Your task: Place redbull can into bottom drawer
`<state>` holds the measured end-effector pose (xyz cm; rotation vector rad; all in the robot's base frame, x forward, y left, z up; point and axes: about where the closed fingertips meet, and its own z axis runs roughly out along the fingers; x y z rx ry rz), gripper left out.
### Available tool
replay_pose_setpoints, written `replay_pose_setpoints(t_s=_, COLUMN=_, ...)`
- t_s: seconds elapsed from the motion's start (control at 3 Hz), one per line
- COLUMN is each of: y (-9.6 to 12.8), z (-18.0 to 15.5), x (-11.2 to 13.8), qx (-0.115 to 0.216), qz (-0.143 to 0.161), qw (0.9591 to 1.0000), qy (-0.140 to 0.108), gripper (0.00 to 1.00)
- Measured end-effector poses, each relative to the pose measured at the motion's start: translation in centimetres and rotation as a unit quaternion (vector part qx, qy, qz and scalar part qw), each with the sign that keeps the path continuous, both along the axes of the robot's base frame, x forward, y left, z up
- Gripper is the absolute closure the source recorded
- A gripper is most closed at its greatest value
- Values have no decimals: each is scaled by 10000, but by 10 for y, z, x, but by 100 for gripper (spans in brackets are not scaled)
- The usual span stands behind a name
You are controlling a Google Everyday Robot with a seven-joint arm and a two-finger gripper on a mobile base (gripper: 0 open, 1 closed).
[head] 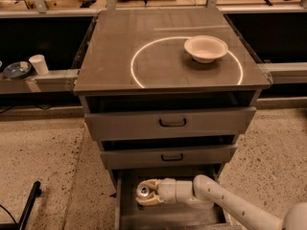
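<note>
The bottom drawer point(125, 210) is pulled out below the two upper drawers, showing its grey-brown floor and low side walls. My gripper point(145, 193) reaches in from the lower right and is inside the drawer, near its left side. It is shut on the redbull can point(143, 190), whose shiny round top faces up between the cream fingers point(152, 199). The can is upright and low in the drawer; whether its base touches the floor is hidden.
A white bowl point(206, 48) sits on the cabinet top point(144, 66) inside a lit ring. The top drawer point(172, 122) and middle drawer point(171, 157) are slightly open. A white paper cup point(39, 64) and a dish point(16, 70) stand on the left shelf. A black bar point(26, 206) lies on the floor at left.
</note>
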<state>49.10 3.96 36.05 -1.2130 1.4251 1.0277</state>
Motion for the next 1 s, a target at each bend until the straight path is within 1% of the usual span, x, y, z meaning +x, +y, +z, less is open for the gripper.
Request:
replay_pose_setpoints(t_s=0.33, y=13, z=-35, x=15, qx=-92, qz=113, qw=9999, qy=-13, gripper=96)
replay_pose_setpoints(t_s=0.67, y=15, z=-55, x=23, qx=-129, qz=88, qw=9999, qy=54, gripper=74)
replay_pose_setpoints(t_s=1.0, y=13, z=-85, x=24, qx=-262, qz=-61, qw=9996, qy=122, gripper=42)
